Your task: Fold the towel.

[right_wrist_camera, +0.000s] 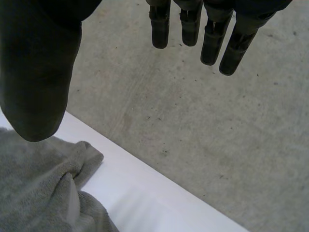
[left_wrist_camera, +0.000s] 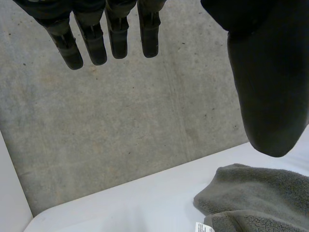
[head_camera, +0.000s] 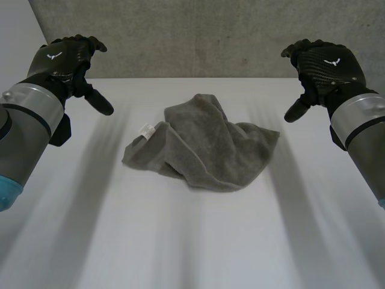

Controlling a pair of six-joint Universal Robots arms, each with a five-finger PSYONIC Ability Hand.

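Towel [head_camera: 204, 144] bunched, long axis seemingly left-right.

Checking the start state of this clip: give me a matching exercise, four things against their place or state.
1. crumpled grey terry towel
2. small white label
3. black left hand
4. black right hand

A. on the towel's edge toward the left hand
B. open, raised right of the towel
C. bunched in the middle of the white table
D. open, raised left of the towel

Pairs: 1-C, 2-A, 3-D, 4-B.
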